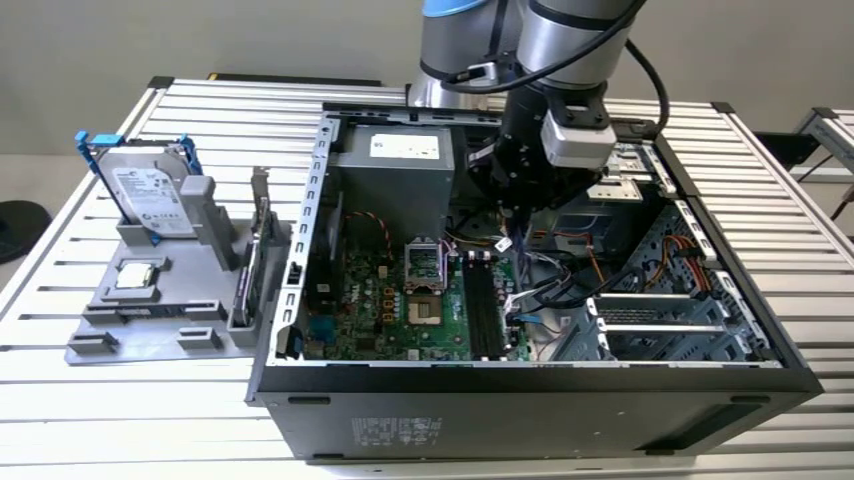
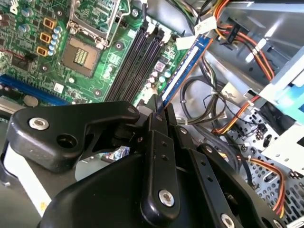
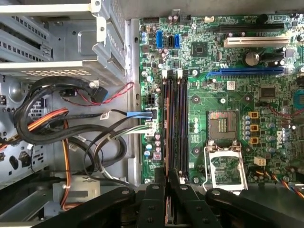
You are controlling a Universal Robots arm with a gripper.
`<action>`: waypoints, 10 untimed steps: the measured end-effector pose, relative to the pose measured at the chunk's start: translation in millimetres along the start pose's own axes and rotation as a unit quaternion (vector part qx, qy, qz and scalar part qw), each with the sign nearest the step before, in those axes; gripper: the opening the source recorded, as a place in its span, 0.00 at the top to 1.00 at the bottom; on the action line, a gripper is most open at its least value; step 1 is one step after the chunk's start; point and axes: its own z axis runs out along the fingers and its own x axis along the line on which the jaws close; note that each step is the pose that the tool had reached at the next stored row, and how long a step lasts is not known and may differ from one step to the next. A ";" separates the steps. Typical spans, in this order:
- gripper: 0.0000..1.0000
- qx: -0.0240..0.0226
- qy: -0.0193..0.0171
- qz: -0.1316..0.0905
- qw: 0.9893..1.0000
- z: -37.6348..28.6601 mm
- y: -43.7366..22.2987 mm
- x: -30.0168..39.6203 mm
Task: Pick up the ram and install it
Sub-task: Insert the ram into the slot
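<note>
The ram [image 2: 183,69], a long, narrow dark circuit stick with a bluish edge, is pinched edge-on between the jaws of the black gripper [image 2: 159,111], which are drawn narrow around one end of it. In the first wrist view the ram [image 3: 166,142] shows as a thin line running lengthwise along the row of black memory slots [image 3: 178,133], on the cable side of that row. So the pick-up looks done, and the stick is still in the air, off to the cable side of the slots and not yet lined up with one. It does not sit in a slot yet, and lining it up and pressing it home seem to be what is left. In the exterior view the gripper [image 1: 511,225] is inside the open dark metal computer case [image 1: 534,400], well above and to the right of the slots [image 1: 483,300] on the green motherboard [image 1: 374,310]. The case rests on the slatted white worktop [image 1: 160,420].
</note>
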 end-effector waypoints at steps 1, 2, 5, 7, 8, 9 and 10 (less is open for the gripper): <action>1.00 -0.001 0.000 0.000 1.000 1.0 0.1 0.0; 1.00 -0.002 0.000 0.000 1.000 2.0 0.1 0.0; 1.00 -0.002 0.000 0.000 1.000 6.2 0.5 -0.1; 1.00 -0.003 0.000 0.000 1.000 8.7 1.8 0.0; 1.00 -0.003 0.000 0.000 1.000 9.2 2.3 0.0; 1.00 -0.002 0.000 0.000 1.000 9.8 2.5 0.0; 1.00 -0.002 0.000 0.000 1.000 10.7 2.6 0.0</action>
